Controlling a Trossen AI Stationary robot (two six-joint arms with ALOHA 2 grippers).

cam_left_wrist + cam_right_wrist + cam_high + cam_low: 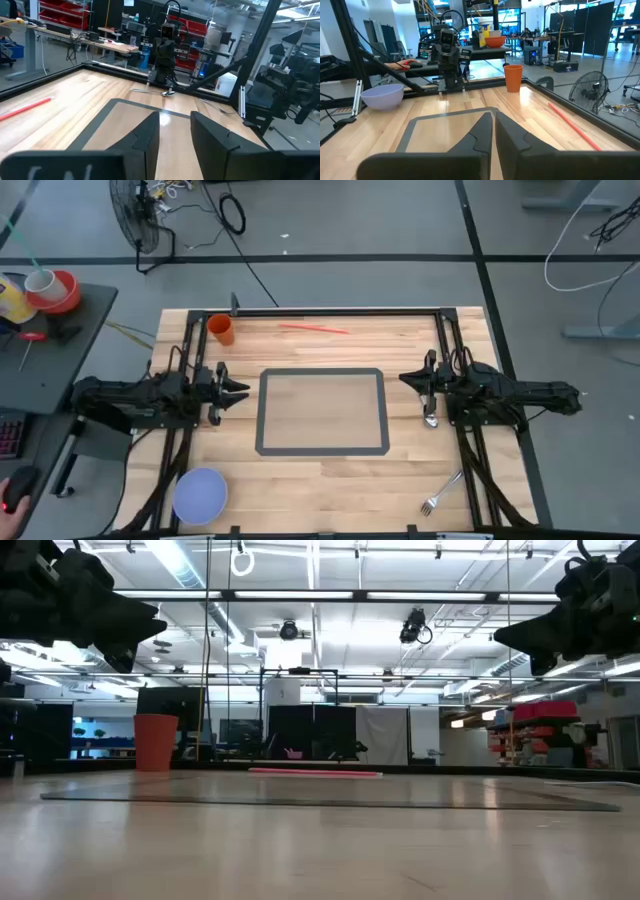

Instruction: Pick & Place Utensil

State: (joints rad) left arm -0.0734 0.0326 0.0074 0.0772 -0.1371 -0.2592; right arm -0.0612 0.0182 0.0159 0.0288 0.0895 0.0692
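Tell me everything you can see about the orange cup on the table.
The orange plastic-looking cup is a plain tapered tumbler, wider at its open mouth, with no handle or lid. It stands upright on the wooden table, near the far edge on the left arm's side, outside the grey-bordered mat. Nothing touches it but the tabletop. Its contents cannot be seen.

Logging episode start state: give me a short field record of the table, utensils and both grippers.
surface: light wooden table with a grey-bordered rectangular mat at centre
utensils: silver metal spoon under the right arm; silver metal fork at the near right corner
containers: orange plastic cup far left; pale blue round bowl near left
other: thin red straw along the far edge
left gripper: open, empty, left of the mat
right gripper: shut, empty, right of the mat
task status: no utensil picked yet
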